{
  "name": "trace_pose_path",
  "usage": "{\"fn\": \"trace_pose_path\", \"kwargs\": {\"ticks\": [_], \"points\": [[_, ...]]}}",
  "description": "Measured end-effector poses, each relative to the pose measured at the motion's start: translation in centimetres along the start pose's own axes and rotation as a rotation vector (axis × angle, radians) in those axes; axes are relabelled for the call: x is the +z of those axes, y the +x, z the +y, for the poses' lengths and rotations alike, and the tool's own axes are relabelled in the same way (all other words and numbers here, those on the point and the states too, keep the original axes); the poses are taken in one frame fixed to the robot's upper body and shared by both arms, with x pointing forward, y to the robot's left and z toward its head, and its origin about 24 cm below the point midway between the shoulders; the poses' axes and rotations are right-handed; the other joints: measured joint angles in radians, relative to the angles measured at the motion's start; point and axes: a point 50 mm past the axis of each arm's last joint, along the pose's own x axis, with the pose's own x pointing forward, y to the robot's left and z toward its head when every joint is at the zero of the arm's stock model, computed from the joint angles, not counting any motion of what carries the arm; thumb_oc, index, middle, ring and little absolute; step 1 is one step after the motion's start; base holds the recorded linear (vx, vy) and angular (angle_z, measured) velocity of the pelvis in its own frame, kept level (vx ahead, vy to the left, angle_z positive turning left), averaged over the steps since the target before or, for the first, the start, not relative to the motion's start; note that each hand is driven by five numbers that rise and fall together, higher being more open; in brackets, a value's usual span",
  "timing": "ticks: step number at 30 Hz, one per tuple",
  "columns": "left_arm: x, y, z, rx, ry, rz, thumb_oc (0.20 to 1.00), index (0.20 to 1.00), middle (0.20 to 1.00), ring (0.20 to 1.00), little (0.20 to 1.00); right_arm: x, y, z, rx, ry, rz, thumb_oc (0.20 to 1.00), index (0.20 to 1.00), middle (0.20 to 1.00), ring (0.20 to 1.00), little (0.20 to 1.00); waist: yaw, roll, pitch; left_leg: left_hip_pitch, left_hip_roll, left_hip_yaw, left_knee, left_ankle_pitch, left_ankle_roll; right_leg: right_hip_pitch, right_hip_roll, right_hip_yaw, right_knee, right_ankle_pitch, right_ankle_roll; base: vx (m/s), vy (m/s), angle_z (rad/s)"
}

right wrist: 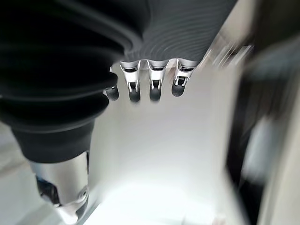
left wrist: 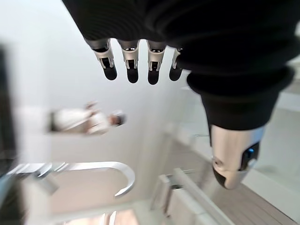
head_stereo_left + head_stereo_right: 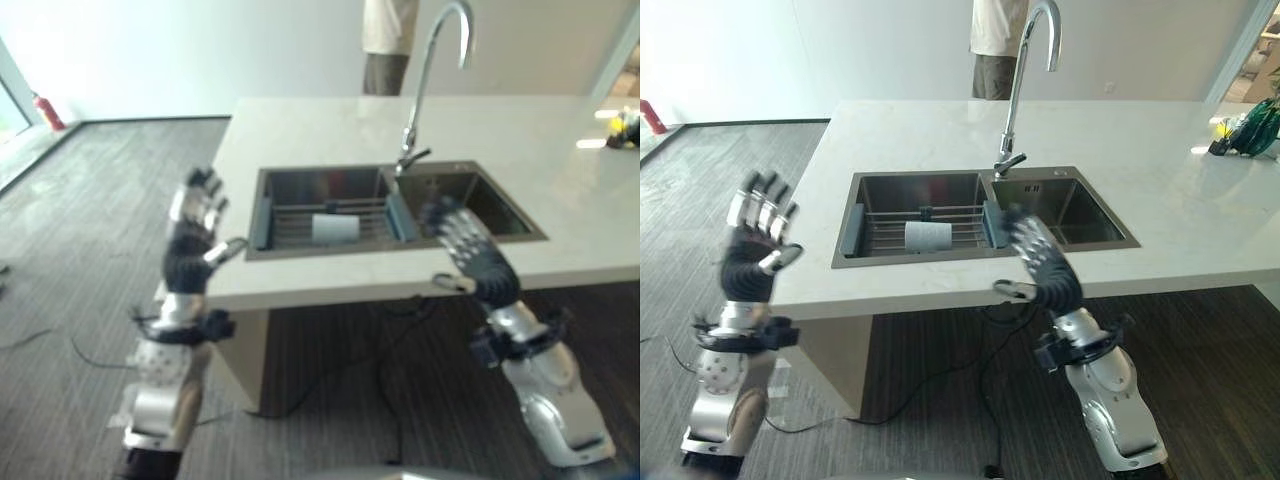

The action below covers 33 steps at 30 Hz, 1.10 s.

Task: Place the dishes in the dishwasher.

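one white counter (image 3: 1140,180) carries one steel sink (image 3: 985,215) with two basins and one tall curved tap (image 3: 1025,70) between them at the back. one person (image 3: 995,45) stands behind the counter. in the left basin sits one wire rack (image 3: 880,225), and on it lies one white cup (image 3: 928,236) on its side, the only dish in sight. the right hand (image 3: 1040,265) hovers above the counter's front edge, just before the divider between the basins, fingers straight and spread, holding nothing. the left hand (image 3: 758,245) is raised off the counter's left corner, well apart from the sink, fingers straight and open, empty too.
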Motion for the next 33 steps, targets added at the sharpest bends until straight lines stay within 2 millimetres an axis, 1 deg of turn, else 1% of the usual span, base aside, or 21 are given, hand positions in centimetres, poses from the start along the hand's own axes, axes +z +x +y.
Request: {"fn": "trace_pose_path", "kwargs": {"ticks": [2, 4, 8, 13, 16, 18, 19, 20, 21, 22, 23, 24, 25, 26, 27, 28, 29, 30, 31, 32, 33], "points": [[-0.2, -0.4, 0.1, 0.004, 0.002, 0.016, 1.0, 1.0, 1.0, 1.0, 1.0, -0.2, -0.5, 0.0, -0.007, -0.002, 0.015, 1.0, 1.0, 1.0, 1.0, 1.0, -0.02, 0.003, 0.003, -0.003, 0.002, 0.006, 0.0, 0.0, 0.0, -0.006, 0.002, 0.005, -0.002, 0.0, 0.0, -0.03, -0.022, -0.11], [-0.2, -0.4, 0.1, 0.001, 0.002, 0.016, 1.0, 1.0, 1.0, 1.0, 1.0, -0.2, -0.7, 0.1, -0.002, -0.008, 0.017, 1.0, 1.0, 1.0, 1.0, 1.0, -0.024, 0.005, 0.005, -0.007, 0.004, 0.014, 0.0, 0.0, 0.001, -0.012, 0.005, 0.01, -0.002, 0.002, -0.001, -0.03, -0.045, -0.09], [-0.2, -0.5, 0.1, -0.005, 0.003, 0.018, 1.0, 1.0, 1.0, 1.0, 1.0, -0.2, -0.7, 0.2, 0.001, -0.006, 0.019, 1.0, 1.0, 1.0, 1.0, 1.0, -0.02, 0.0, 0.009, -0.01, 0.014, 0.016, 0.0, -0.002, 0.003, -0.016, 0.014, 0.014, -0.002, 0.003, -0.004, -0.02, -0.059, -0.03], [-0.2, -0.5, 0.1, -0.012, 0.003, 0.018, 1.0, 1.0, 1.0, 1.0, 1.0, -0.2, -0.7, 0.2, 0.004, -0.008, 0.018, 1.0, 1.0, 1.0, 1.0, 1.0, -0.019, 0.004, 0.018, -0.01, 0.026, 0.016, 0.0, -0.001, 0.002, -0.016, 0.026, 0.013, -0.002, 0.002, -0.006, -0.01, -0.104, -0.01], [-0.2, -0.5, 0.1, -0.018, 0.003, 0.017, 1.0, 1.0, 1.0, 1.0, 1.0, -0.2, -0.7, 0.2, 0.008, -0.008, 0.016, 1.0, 1.0, 1.0, 1.0, 1.0, -0.019, 0.0, 0.033, -0.01, 0.034, 0.015, 0.0, 0.001, -0.004, -0.015, 0.034, 0.011, -0.002, -0.001, -0.017, 0.0, -0.135, 0.01], [-0.2, -0.5, 0.1, -0.019, 0.003, 0.017, 1.0, 1.0, 1.0, 1.0, 1.0, -0.1, -0.6, 0.2, 0.014, -0.01, 0.015, 1.0, 1.0, 1.0, 1.0, 1.0, -0.016, 0.006, 0.043, -0.012, 0.042, 0.015, 0.011, 0.003, -0.017, -0.014, 0.043, 0.013, 0.0, -0.005, -0.024, -0.03, -0.204, 0.01], [-0.1, -0.4, 0.1, -0.021, 0.005, 0.01, 1.0, 1.0, 1.0, 1.0, 1.0, -0.1, -0.5, 0.2, 0.018, -0.013, 0.014, 1.0, 1.0, 1.0, 1.0, 1.0, -0.016, 0.001, 0.061, -0.033, 0.052, 0.017, 0.07, -0.003, -0.035, -0.007, 0.055, 0.015, 0.004, -0.013, -0.039, 0.02, -0.169, 0.11], [-0.1, -0.3, 0.1, -0.024, 0.008, 0.006, 1.0, 1.0, 1.0, 1.0, 1.0, -0.1, -0.5, 0.3, 0.02, -0.012, 0.014, 1.0, 1.0, 1.0, 1.0, 1.0, -0.017, -0.013, 0.069, -0.071, 0.056, 0.015, 0.149, -0.025, -0.06, -0.008, 0.057, 0.029, 0.004, -0.031, -0.07, 0.05, -0.067, 0.32], [0.2, 0.1, 0.1, -0.037, 0.018, -0.005, 1.0, 1.0, 1.0, 1.0, 1.0, 0.0, -0.3, 0.3, 0.023, -0.011, 0.005, 1.0, 1.0, 1.0, 1.0, 1.0, -0.011, -0.053, 0.104, -0.183, 0.061, 0.018, 0.366, -0.038, -0.083, -0.006, 0.037, 0.036, -0.003, -0.035, -0.101, 0.13, 0.035, 0.25], [0.1, -0.1, 0.1, -0.04, 0.017, -0.002, 1.0, 1.0, 1.0, 1.0, 1.0, 0.3, -0.2, 0.2, 0.023, -0.016, -0.006, 1.0, 1.0, 1.0, 1.0, 1.0, 0.001, -0.073, 0.135, -0.256, 0.082, 0.02, 0.504, -0.044, -0.101, 0.0, 0.03, 0.034, -0.002, -0.029, -0.115, 0.29, 0.208, 0.04], [-0.5, -0.8, 0.3, -0.028, 0.016, 0.03, 1.0, 1.0, 1.0, 1.0, 1.0, 0.3, -0.1, 0.3, 0.027, -0.012, -0.01, 1.0, 1.0, 1.0, 1.0, 1.0, 0.01, -0.041, 0.142, -0.233, 0.098, 0.045, 0.347, -0.06, -0.095, -0.002, 0.039, 0.028, -0.003, -0.031, -0.113, 0.35, 0.248, -0.28], [-0.8, -0.8, 0.5, -0.022, 0.017, 0.041, 1.0, 1.0, 1.0, 1.0, 1.0, 0.2, 0.1, 0.6, 0.042, -0.011, -0.011, 1.0, 1.0, 1.0, 1.0, 1.0, 0.008, -0.013, 0.145, -0.18, 0.076, 0.068, 0.142, -0.057, -0.098, -0.003, 0.037, 0.04, -0.003, -0.043, -0.095, 0.37, 0.26, -0.22], [-1.2, -0.7, 0.5, -0.016, 0.007, 0.05, 1.0, 1.0, 1.0, 1.0, 1.0, 0.3, 0.1, 0.4, 0.044, -0.02, -0.012, 1.0, 1.0, 1.0, 1.0, 1.0, 0.003, 0.035, 0.152, -0.151, 0.082, 0.057, 0.022, -0.062, -0.099, 0.0, 0.059, 0.04, 0.01, -0.065, -0.061, 0.23, 0.147, -0.12], [-1.1, -0.3, 0.5, -0.018, 0.004, 0.032, 1.0, 1.0, 1.0, 1.0, 1.0, 0.1, 0.1, 0.1, 0.037, -0.027, -0.006, 1.0, 1.0, 1.0, 1.0, 1.0, 0.019, 0.076, 0.172, -0.144, 0.108, 0.043, 0.014, 0.02, -0.111, -0.045, 0.082, 0.034, 0.223, -0.131, -0.087, 0.29, 0.215, 0.16], [-0.5, -0.1, 0.6, -0.025, 0.016, 0.008, 1.0, 1.0, 1.0, 1.0, 1.0, -0.3, -0.3, 0.2, 0.044, -0.039, 0.018, 1.0, 1.0, 1.0, 1.0, 1.0, 0.021, 0.037, 0.187, -0.162, 0.096, 0.043, 0.078, 0.024, -0.116, -0.014, 0.073, 0.058, 0.221, -0.213, -0.094, 0.29, 0.252, 0.18], [-0.5, 0.0, 0.7, -0.021, 0.019, 0.005, 1.0, 1.0, 1.0, 1.0, 1.0, -0.2, -0.3, 0.0, 0.049, -0.046, 0.017, 1.0, 1.0, 1.0, 1.0, 1.0, 0.027, 0.032, 0.186, -0.164, 0.094, 0.048, 0.075, 0.028, -0.118, 0.014, 0.073, 0.07, 0.173, -0.211, -0.092, 0.33, 0.308, 0.14], [-0.1, 0.3, 0.9, -0.019, 0.025, -0.016, 1.0, 1.0, 1.0, 1.0, 1.0, 0.3, -0.1, -0.3, 0.049, -0.064, 0.002, 1.0, 1.0, 1.0, 1.0, 1.0, 0.034, 0.032, 0.185, -0.162, 0.094, 0.053, 0.058, 0.03, -0.111, 0.035, 0.069, 0.083, 0.128, -0.202, -0.085, 0.26, 0.245, -0.07], [0.2, 0.4, 0.9, -0.02, 0.027, -0.027, 1.0, 1.0, 1.0, 1.0, 1.0, 0.8, -0.3, -0.7, 0.045, -0.078, -0.011, 1.0, 1.0, 1.0, 1.0, 1.0, 0.033, 0.036, 0.183, -0.138, 0.095, 0.074, 0.032, 0.029, -0.107, 0.054, 0.06, 0.088, 0.101, -0.188, -0.075, 0.22, 0.201, -0.1], [0.3, 0.3, 0.9, -0.023, 0.026, -0.031, 1.0, 1.0, 1.0, 1.0, 1.0, 1.2, -0.8, -1.1, 0.031, -0.09, -0.017, 1.0, 1.0, 1.0, 1.0, 1.0, 0.033, 0.038, 0.181, -0.118, 0.084, 0.092, 0.007, 0.043, -0.091, 0.075, 0.046, 0.088, 0.086, -0.168, -0.072, 0.28, 0.231, -0.34], [0.4, 0.2, 0.9, -0.021, 0.028, -0.034, 1.0, 1.0, 1.0, 1.0, 1.0, 1.3, -1.1, -1.1, 0.035, -0.09, -0.02, 1.0, 1.0, 1.0, 1.0, 1.0, 0.035, 0.028, 0.168, -0.094, 0.054, 0.105, 0.011, 0.08, -0.046, 0.106, 0.017, 0.107, 0.033, -0.164, -0.057, 0.24, 0.198, -0.43], [0.5, 0.3, 1.1, -0.021, 0.035, -0.034, 1.0, 1.0, 1.0, 1.0, 1.0, 1.2, -0.9, -0.6, 0.054, -0.083, -0.019, 1.0, 1.0, 1.0, 1.0, 1.0, 0.042, -0.001, 0.154, -0.082, 0.023, 0.102, 0.008, 0.07, -0.026, 0.12, -0.008, 0.111, 0.01, -0.149, -0.04, 0.26, 0.213, -0.5]]}}
